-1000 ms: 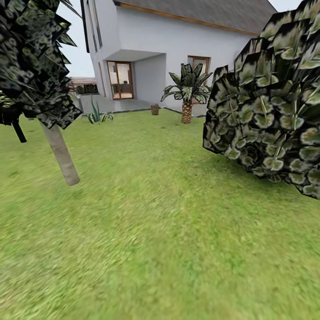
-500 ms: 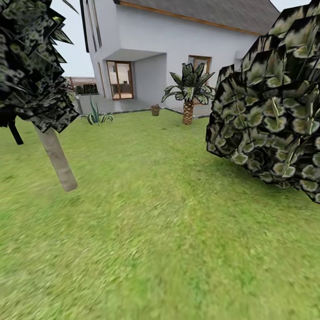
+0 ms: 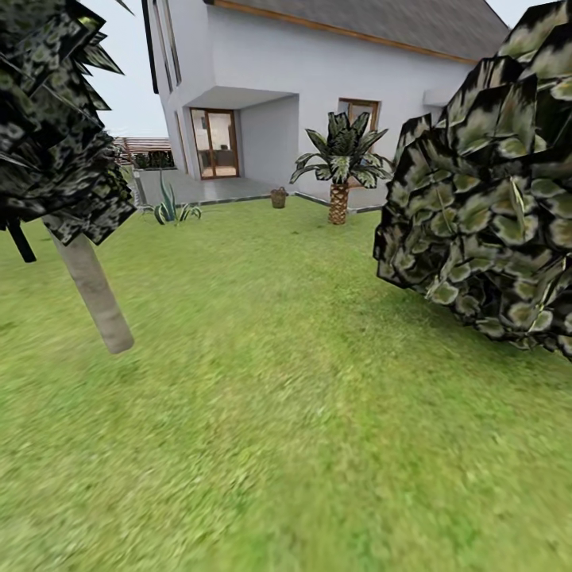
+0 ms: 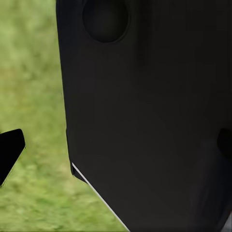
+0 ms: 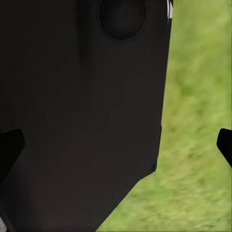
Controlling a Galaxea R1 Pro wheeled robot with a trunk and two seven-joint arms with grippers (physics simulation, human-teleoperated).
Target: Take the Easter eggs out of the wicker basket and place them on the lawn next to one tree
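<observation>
In our left wrist view we log one dark fingertip of the left gripper at the left edge, a second dim tip at the right edge, and a black body panel over most of the frame, so the jaws stand wide with nothing between them. Our right wrist view lists the right gripper's fingertips likewise at both edges, wide and empty, beside grass. From our head view we record the lawn, the tree at left, a leafy bush at right, and the wicker basket small, upper centre, near a palm and the house.
</observation>
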